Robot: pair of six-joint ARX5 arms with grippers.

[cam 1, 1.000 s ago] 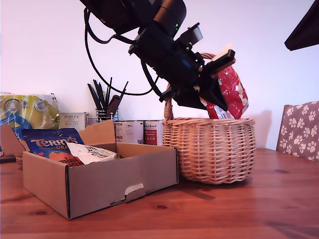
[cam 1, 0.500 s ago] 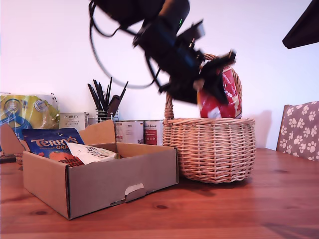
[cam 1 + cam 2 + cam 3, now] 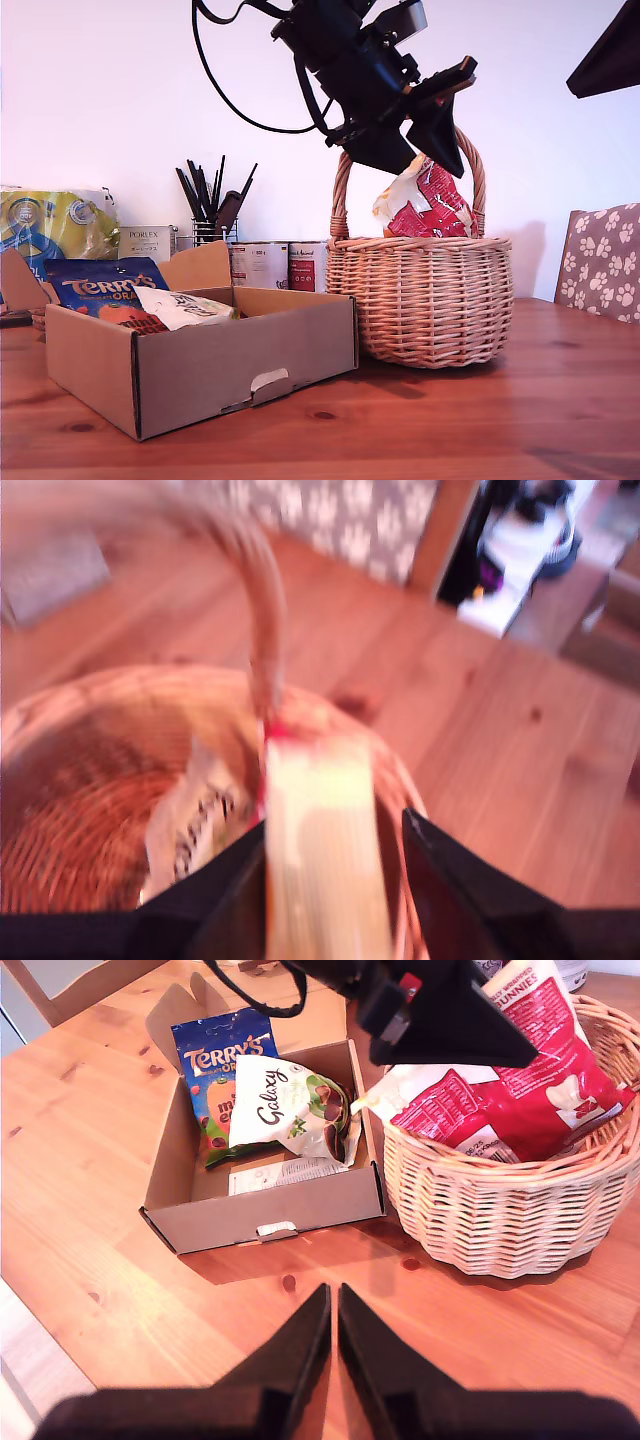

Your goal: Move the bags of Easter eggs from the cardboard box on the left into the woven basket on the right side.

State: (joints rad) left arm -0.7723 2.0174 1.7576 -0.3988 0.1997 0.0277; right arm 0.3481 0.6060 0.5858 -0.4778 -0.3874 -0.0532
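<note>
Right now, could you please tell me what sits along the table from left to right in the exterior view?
Yellow pack → blue sweet bag → cardboard box → tins → woven basket → paw-print chair.

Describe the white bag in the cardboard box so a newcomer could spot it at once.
Find the cardboard box beside the woven basket on the wooden table. Two sweet bags lie inside; the white bag overlaps the blue Terry's bag. It alone is white, with dark "Galaxy" lettering.

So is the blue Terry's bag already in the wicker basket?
No, the blue Terry's bag lies in the cardboard box, next to the Galaxy bag.
</note>
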